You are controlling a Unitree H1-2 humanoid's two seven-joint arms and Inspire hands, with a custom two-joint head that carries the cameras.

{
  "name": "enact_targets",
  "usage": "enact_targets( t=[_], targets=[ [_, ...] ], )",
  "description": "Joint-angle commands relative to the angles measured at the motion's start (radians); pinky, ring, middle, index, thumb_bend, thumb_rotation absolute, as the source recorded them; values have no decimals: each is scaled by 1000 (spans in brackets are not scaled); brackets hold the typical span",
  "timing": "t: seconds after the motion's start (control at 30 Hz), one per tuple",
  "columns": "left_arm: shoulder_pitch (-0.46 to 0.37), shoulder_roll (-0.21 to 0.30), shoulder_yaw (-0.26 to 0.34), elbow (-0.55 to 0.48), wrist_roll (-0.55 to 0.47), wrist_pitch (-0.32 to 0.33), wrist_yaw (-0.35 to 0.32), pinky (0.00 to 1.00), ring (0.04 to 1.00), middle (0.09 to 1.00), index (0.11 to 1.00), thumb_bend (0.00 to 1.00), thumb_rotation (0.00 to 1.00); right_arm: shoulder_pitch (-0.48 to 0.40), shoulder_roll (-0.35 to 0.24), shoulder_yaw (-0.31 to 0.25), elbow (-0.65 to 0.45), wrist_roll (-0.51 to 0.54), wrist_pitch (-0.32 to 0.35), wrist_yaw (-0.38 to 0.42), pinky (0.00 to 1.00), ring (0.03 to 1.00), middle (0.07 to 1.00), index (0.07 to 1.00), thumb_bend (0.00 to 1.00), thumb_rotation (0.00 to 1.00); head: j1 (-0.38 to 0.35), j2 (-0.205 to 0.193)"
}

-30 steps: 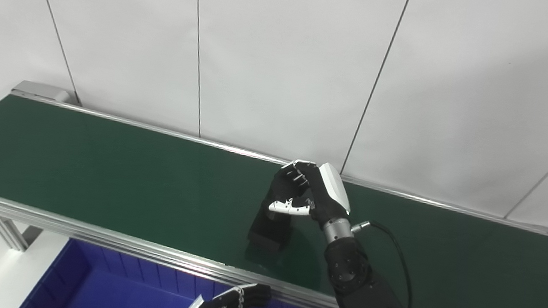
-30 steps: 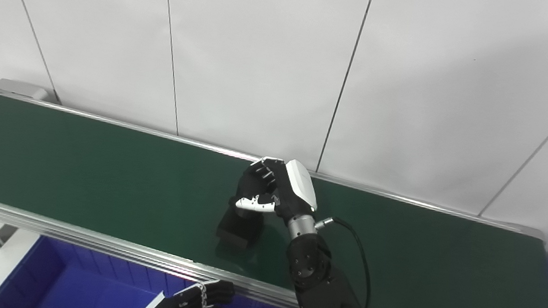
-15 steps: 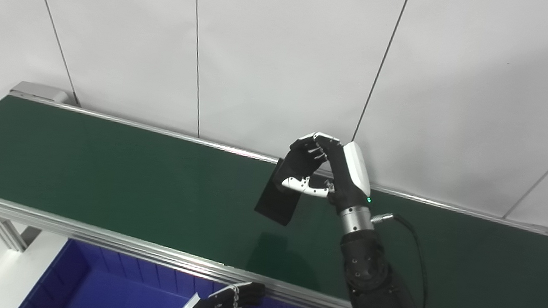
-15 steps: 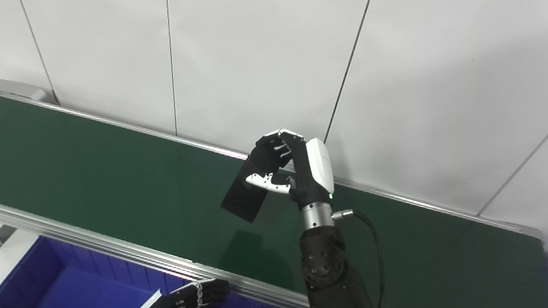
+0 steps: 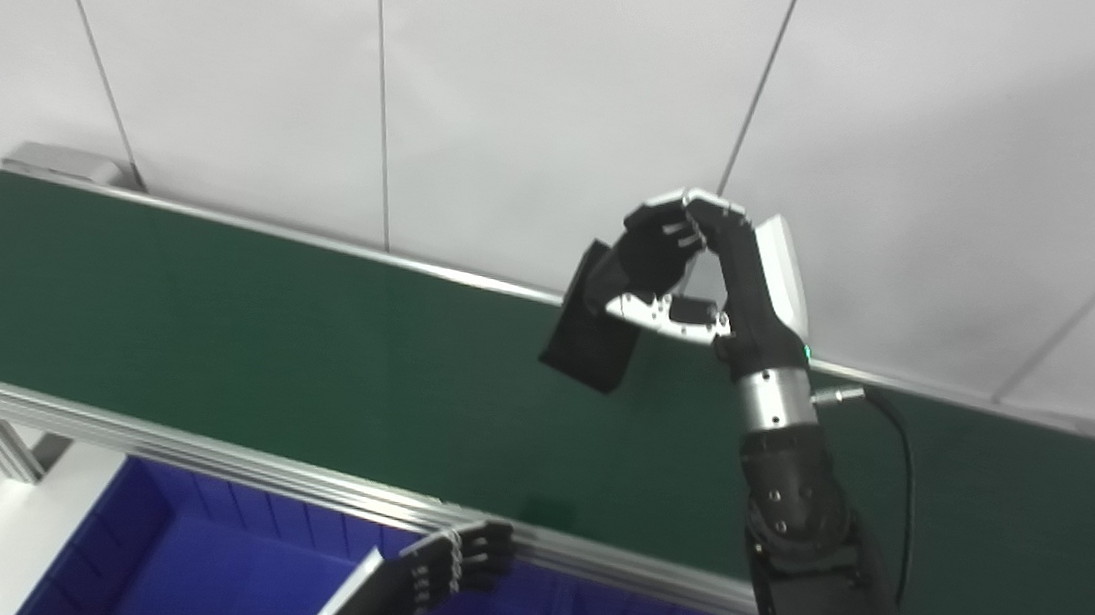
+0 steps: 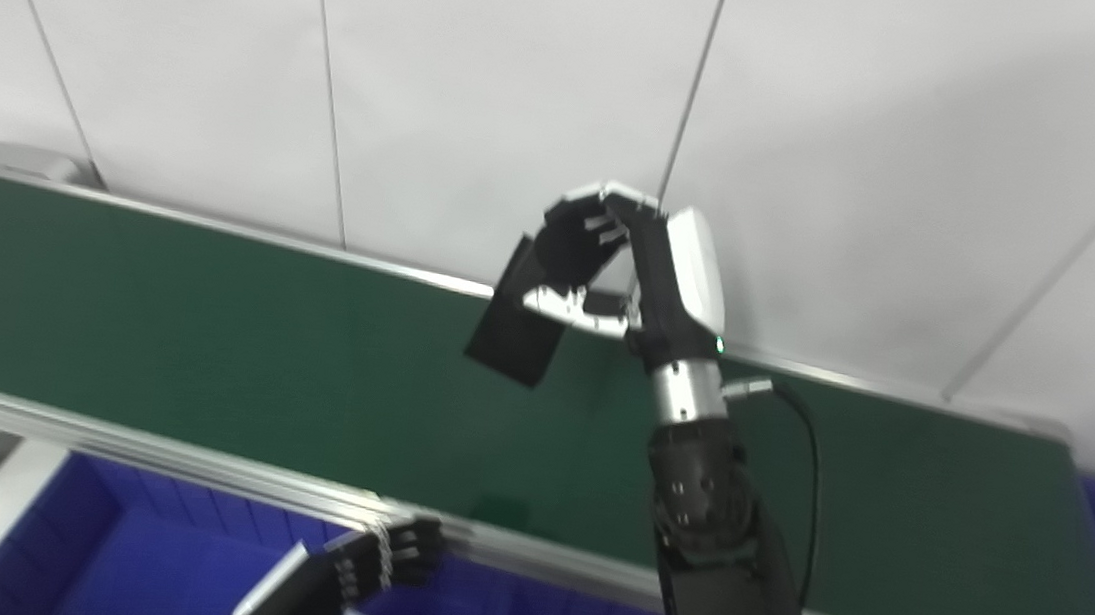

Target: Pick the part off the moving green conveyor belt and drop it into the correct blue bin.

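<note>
Well above the green belt (image 5: 203, 335), the right hand (image 5: 702, 272) holds a black part (image 5: 590, 337) — fingers (image 5: 649, 247) pinching its upper end.

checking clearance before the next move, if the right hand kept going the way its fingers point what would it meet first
The right hand, shut on the black part, points up and left, so probably the white wall panel; depth is unclear.
</note>
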Motion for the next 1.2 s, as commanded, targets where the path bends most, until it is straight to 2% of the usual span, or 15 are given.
enact_targets(
  t=[0.0, 0.03, 0.07, 0.1, 0.33, 0.5, 0.7, 0.97, 1.17],
  targets=[
    [-18, 9, 2, -48, 6, -18, -3, 738, 774, 809, 816, 901, 496, -18, -2, -15, -78, 8, 28, 13, 351, 459, 521, 506, 498, 0, 0, 0],
    [-17, 10, 4, -55, 4, -14, -3, 731, 771, 807, 812, 907, 502, -4, -4, -20, -113, 10, 45, 25, 354, 457, 518, 507, 499, 0, -16, 22],
    [-17, 11, 5, -59, 1, -13, -3, 730, 770, 807, 811, 909, 504, 9, -6, -24, -141, 13, 58, 35, 355, 456, 517, 507, 499, 0, -16, 22],
    [-16, 13, 7, -67, -3, -8, -4, 726, 769, 806, 809, 915, 507, 23, -8, -27, -173, 12, 72, 45, 356, 455, 516, 507, 499, 0, -26, 38],
    [-12, 17, 15, -100, -12, 10, -3, 705, 751, 785, 802, 943, 521, 139, -35, -52, -361, 7, 132, 97, 344, 461, 516, 510, 499, 0, -44, 66],
    [-2, 19, 13, -140, -22, 39, -5, 717, 757, 791, 808, 959, 532, 228, -56, -73, -466, 22, 136, 126, 343, 458, 515, 516, 498, 0, -48, 93],
    [11, 23, 11, -185, -35, 77, -3, 733, 763, 789, 803, 968, 530, 333, -62, -86, -570, 21, 135, 142, 340, 453, 512, 528, 497, 0, -60, 120],
    [25, 30, 16, -235, -57, 113, -7, 730, 759, 780, 803, 970, 545, 469, -33, -92, -684, 14, 185, 166, 340, 453, 513, 526, 497, 0, -84, 146],
    [28, 43, 21, -261, -71, 133, -10, 730, 758, 771, 803, 969, 549, 559, -15, -81, -703, -20, 157, 162, 339, 452, 514, 526, 497, 0, -124, 166]
  ],
)
